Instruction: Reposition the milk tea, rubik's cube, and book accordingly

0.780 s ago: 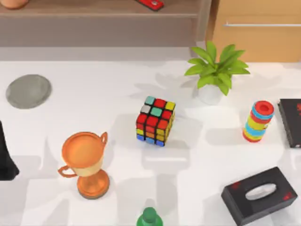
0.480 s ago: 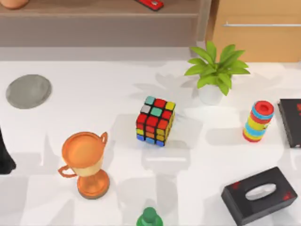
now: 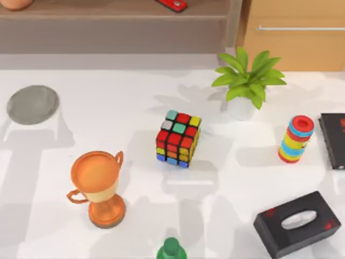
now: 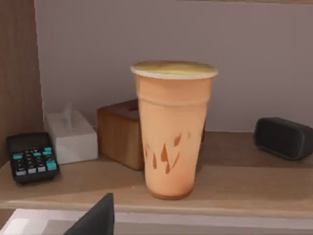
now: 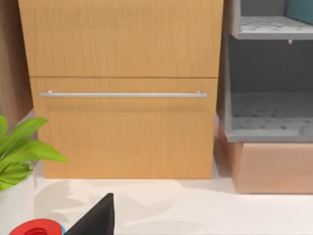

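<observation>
Gone from the worktop's [image 3: 135, 108] left edge, my left arm now faces the milk tea [image 4: 172, 129] upright on the shelf [image 4: 234, 186] straight ahead of its hand, finger spread untellable, so approach level and grip mid-cup.

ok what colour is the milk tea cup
Terracotta orange with a creamy tan top and darker brown streaks low on the side; the milk tea shows best in the left wrist view.

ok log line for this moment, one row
milk tea: upright on wooden shelf | rubik's cube: mid-table, untouched | trophy: left of cube
</observation>
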`<act>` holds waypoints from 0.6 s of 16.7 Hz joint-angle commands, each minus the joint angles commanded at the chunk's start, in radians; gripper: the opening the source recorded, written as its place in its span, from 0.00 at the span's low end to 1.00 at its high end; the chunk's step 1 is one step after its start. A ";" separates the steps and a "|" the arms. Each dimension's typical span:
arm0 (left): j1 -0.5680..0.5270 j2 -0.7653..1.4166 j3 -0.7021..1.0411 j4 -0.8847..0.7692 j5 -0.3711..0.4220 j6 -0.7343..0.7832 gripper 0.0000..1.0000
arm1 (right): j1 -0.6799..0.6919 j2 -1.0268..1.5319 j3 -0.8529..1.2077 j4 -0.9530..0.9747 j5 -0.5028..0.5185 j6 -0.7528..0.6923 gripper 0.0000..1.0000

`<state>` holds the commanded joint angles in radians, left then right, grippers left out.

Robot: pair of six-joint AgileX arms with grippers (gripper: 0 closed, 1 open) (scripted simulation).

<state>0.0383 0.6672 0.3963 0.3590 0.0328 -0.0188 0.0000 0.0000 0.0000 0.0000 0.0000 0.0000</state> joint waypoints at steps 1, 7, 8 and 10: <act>0.003 0.106 0.054 0.049 0.007 -0.001 1.00 | 0.000 0.000 0.000 0.000 0.000 0.000 1.00; 0.016 0.724 0.361 0.327 0.049 0.002 1.00 | 0.000 0.000 0.000 0.000 0.000 0.000 1.00; 0.017 0.811 0.401 0.364 0.055 0.004 1.00 | 0.000 0.000 0.000 0.000 0.000 0.000 1.00; 0.020 0.955 0.466 0.422 0.065 0.010 1.00 | 0.000 0.000 0.000 0.000 0.000 0.000 1.00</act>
<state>0.0588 1.6217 0.8624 0.7808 0.0979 -0.0088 0.0000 0.0000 0.0000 0.0000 0.0000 0.0000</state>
